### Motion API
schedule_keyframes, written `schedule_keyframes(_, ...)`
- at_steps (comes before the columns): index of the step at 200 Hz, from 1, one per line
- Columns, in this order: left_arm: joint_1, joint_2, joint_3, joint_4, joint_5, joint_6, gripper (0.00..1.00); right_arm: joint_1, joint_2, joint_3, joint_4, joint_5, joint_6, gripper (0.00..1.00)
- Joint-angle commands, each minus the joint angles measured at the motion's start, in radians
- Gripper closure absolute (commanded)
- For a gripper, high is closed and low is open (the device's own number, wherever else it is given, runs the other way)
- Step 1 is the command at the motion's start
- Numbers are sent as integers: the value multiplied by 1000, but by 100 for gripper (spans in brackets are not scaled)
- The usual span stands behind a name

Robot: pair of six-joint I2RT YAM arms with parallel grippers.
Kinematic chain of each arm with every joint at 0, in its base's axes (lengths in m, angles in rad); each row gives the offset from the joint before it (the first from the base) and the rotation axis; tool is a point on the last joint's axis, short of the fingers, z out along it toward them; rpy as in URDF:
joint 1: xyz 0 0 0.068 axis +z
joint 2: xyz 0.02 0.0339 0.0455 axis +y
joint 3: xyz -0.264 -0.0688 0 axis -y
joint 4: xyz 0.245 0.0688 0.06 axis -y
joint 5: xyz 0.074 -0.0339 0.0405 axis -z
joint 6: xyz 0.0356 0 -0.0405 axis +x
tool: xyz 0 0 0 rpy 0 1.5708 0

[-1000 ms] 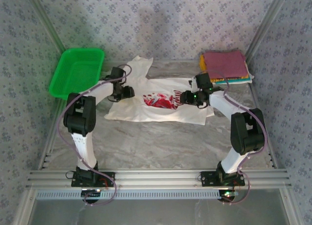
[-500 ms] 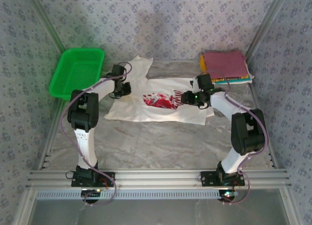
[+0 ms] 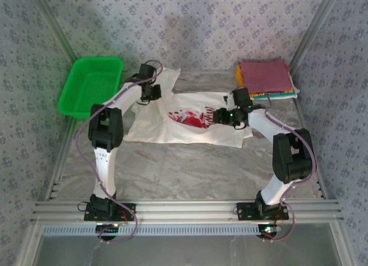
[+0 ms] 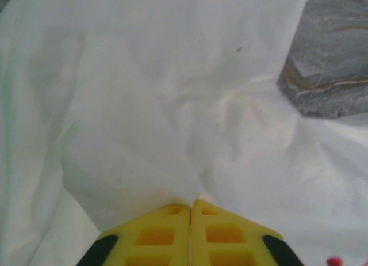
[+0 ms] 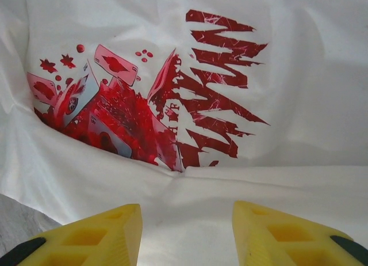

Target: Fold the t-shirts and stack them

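Observation:
A white t-shirt [image 3: 172, 133] with a red graphic [image 3: 187, 119] lies spread across the middle of the table, one sleeve pointing to the back. My left gripper [image 3: 150, 93] sits at that sleeve's base. In the left wrist view its yellow fingers [image 4: 191, 204] are shut, pinching a ridge of the white cloth [image 4: 172, 105]. My right gripper [image 3: 221, 115] hovers at the shirt's right part. In the right wrist view it [image 5: 187, 211] stands open over a folded edge of the shirt [image 5: 299, 76], just below the graphic [image 5: 132, 110].
A stack of folded t-shirts sits at the back right, with maroon [image 3: 264, 75] on top and yellow [image 3: 238, 76] and teal [image 3: 282, 95] edges below. A green mesh basket [image 3: 92, 84] stands at the back left. Grey table surface [image 3: 184, 168] lies in front of the shirt.
My left gripper moved toward the back, from the shirt's left part to the sleeve base, and shut on the cloth. The right arm has not moved.

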Motion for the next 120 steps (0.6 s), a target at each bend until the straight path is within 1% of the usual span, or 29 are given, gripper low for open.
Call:
schedule_keyframes(1, -35, 116, 221, -170, -35, 63, 73, -5, -20, -19, 3, -34, -2, 53)
schedule_keyframes(5, -43, 144, 276, -203, -42, 72, 71, -5, -21, -21, 4, -36, -3, 53)
schedule_keyframes(17, -67, 226, 450, -298, -47, 98, 71, -5, -21, -25, 4, -37, 0, 53)
schedule_keyframes(25, -82, 273, 565, -362, -60, 109, 66, -5, -23, -25, -1, -41, 1, 53)
schedule_keyframes(31, -91, 296, 633, -399, -71, 114, 61, -5, -26, -26, -5, -42, 0, 53)
schedule_keyframes(38, -102, 299, 675, -420, -90, 120, 56, -5, -34, -30, -5, -39, 0, 53)
schedule_keyframes(46, -113, 270, 661, -410, -108, 128, 51, -4, -45, -39, -6, -34, 0, 52)
schedule_keyframes(54, -121, 206, 584, -353, -110, 133, 48, -4, -58, -48, -6, -21, -2, 52)
schedule_keyframes(62, -123, 113, 450, -258, -99, 119, 44, -6, -68, -54, -10, -9, -4, 52)
schedule_keyframes(71, -117, -16, 250, -119, -56, 96, 42, -8, -81, -60, -17, 4, -7, 52)
schedule_keyframes(78, -109, -125, 94, 19, -31, 69, 39, -10, -93, -63, -20, 12, -11, 52)
schedule_keyframes(88, -102, -276, -144, 186, -23, 36, 35, -11, -105, -68, -24, 27, -13, 51)
schedule_keyframes(94, -97, -359, -258, 273, -24, 19, 34, -11, -111, -70, -22, 36, -12, 52)
schedule_keyframes(106, -85, -496, -453, 379, -24, -13, 34, -9, -121, -75, -14, 46, -11, 51)
schedule_keyframes(120, -70, -614, -633, 418, -25, -34, 34, -4, -130, -83, 5, 55, -11, 51)
